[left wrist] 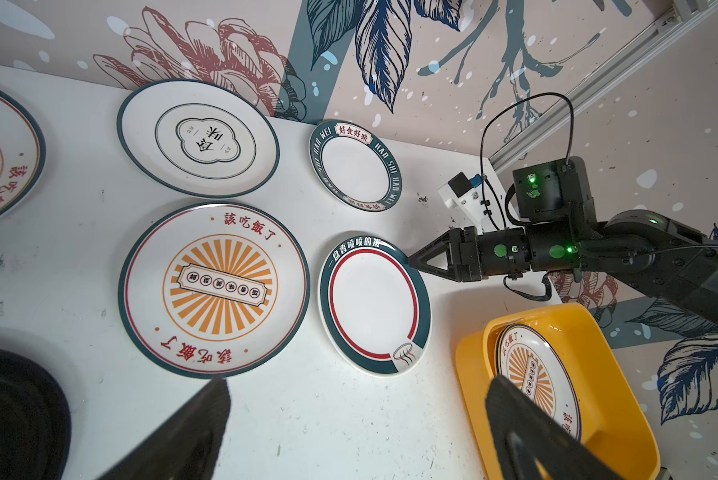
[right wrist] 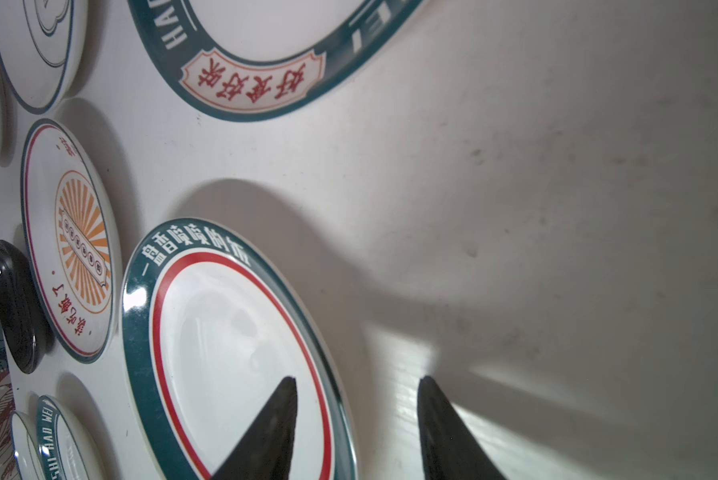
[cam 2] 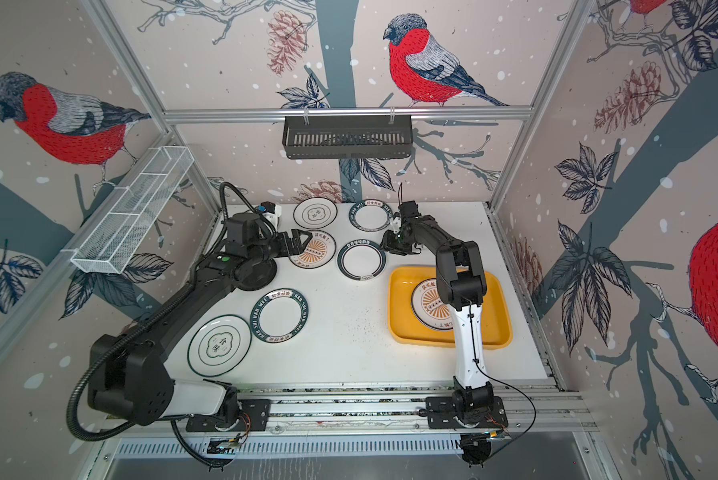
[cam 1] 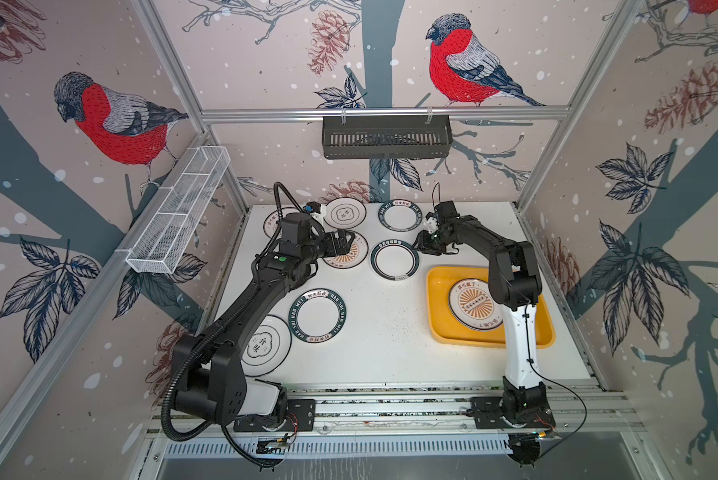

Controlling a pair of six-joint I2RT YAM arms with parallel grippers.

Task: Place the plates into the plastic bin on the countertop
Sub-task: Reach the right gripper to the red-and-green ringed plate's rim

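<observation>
Close the right gripper (right wrist: 356, 379) squarely on the rim of the red-ringed plate (right wrist: 232, 353), pinch deep to prevent slip, then lift level toward the yellow bin (cam 1: 438, 307). The jaws stand apart, straddling that rim: one finger over the plate's well, one over the desk (right wrist: 515, 208). The plate lies flat, near the bin. The left gripper (cam 1: 344, 243) hangs released above a sunburst plate (cam 1: 351, 261).

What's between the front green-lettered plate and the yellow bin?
Only bare, speckled countertop between that plate and the bin, seen in both top views.
</observation>
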